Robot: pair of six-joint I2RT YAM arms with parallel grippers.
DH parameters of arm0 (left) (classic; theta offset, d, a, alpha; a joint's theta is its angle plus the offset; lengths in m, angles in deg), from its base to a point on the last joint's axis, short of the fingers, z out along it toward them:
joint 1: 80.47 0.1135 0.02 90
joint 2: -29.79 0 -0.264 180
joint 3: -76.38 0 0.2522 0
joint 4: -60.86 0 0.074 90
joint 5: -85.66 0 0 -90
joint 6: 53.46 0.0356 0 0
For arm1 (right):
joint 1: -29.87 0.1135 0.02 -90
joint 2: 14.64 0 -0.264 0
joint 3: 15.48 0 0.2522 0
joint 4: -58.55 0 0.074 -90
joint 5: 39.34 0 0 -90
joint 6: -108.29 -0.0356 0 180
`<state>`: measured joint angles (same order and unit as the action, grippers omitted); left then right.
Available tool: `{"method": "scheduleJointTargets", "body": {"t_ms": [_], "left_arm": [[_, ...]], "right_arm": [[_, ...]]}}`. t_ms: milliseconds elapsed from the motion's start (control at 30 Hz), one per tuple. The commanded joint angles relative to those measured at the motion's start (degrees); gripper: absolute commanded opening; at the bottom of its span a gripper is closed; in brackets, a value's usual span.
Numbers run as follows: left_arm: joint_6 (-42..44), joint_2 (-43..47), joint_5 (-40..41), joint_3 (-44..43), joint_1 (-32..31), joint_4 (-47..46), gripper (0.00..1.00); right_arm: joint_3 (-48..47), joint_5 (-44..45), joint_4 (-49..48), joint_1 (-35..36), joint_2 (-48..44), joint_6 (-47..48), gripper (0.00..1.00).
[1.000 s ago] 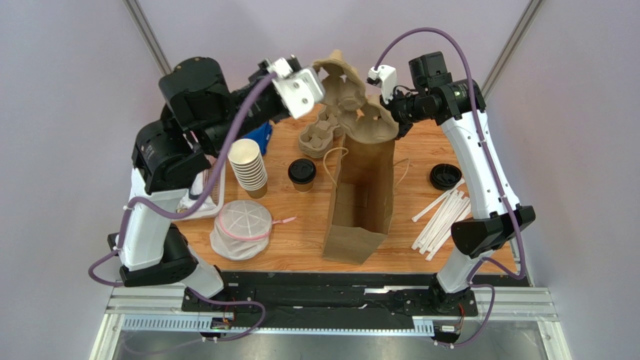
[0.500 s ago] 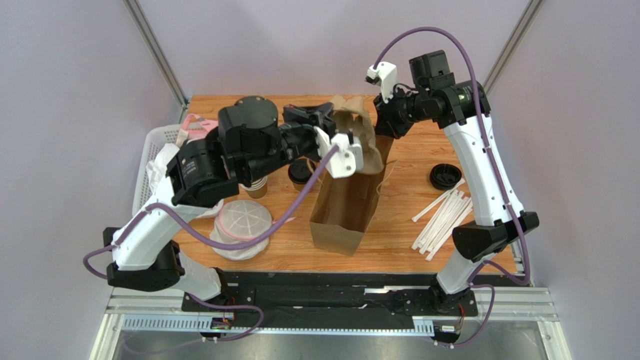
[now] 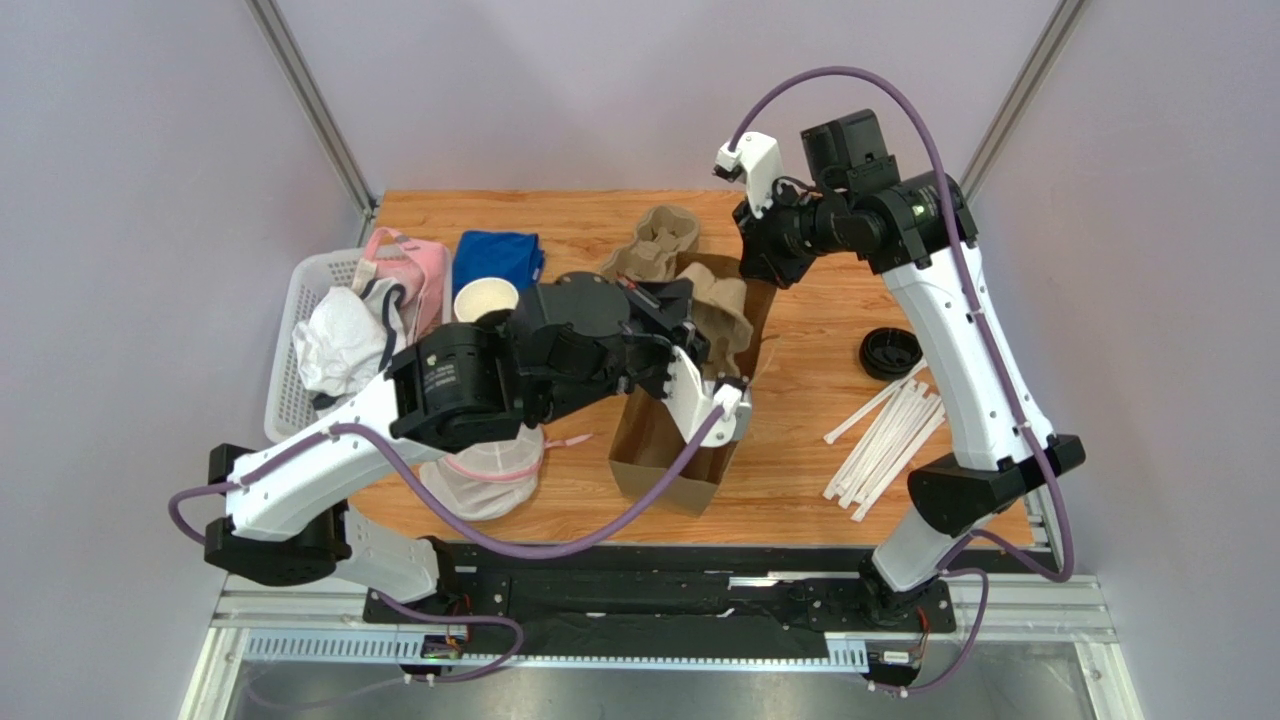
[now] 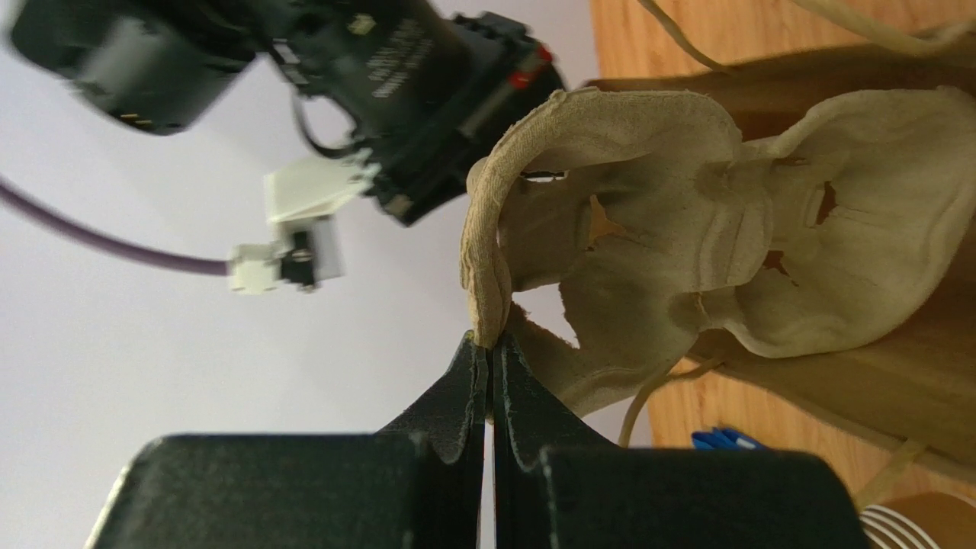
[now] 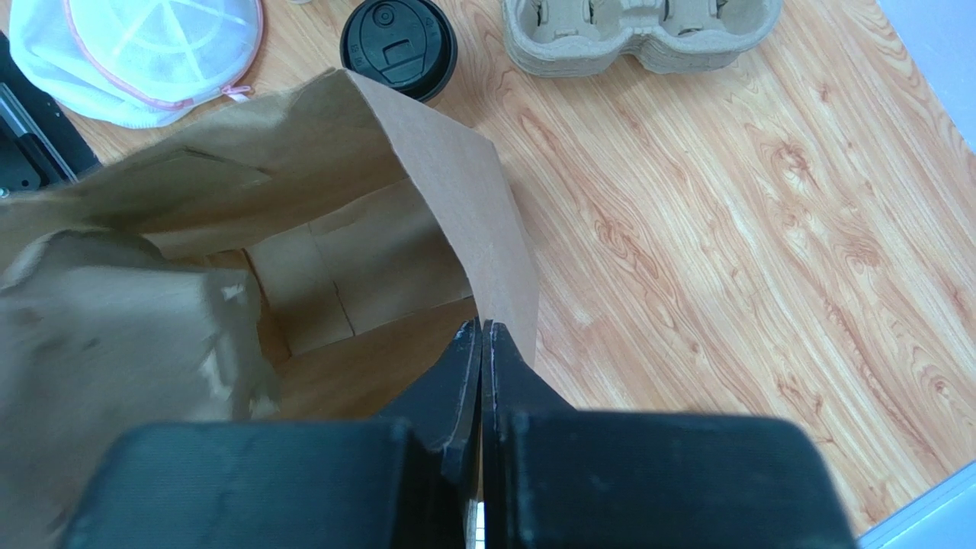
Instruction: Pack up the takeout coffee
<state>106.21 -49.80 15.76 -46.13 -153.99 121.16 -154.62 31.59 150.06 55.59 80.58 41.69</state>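
Right pincer pinches the paper bag rim; takeout coffee stands beyond; left pincer grips carrier.

Matt brown kraft paper, creased and softly crumpled, forms the paper bag. The table is pale wood with bold grain under a smooth, lightly sheened finish. The cup carrier is rough, fibrous moulded pulp, ragged at its holes. Smooth, faintly glossy black plastic lids the takeout coffee. The mesh pouch is fine white netting, pink-trimmed.
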Motion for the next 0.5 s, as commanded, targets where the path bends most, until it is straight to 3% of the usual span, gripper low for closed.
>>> {"method": "scheduleJointTargets", "body": {"t_ms": [0, 467], "left_arm": [[0.6, 2.2, 1.1, 2.1, -0.9, 0.6, 0.00], [-11.8, -3.8, -5.8, 1.0, -1.5, 17.6, 0.00]], "right_arm": [[0.7, -0.9, 9.3, 0.1, -4.7, 0.6, 0.00], [4.0, -9.8, 9.0, 1.9, -8.5, 3.8, 0.00]]}}
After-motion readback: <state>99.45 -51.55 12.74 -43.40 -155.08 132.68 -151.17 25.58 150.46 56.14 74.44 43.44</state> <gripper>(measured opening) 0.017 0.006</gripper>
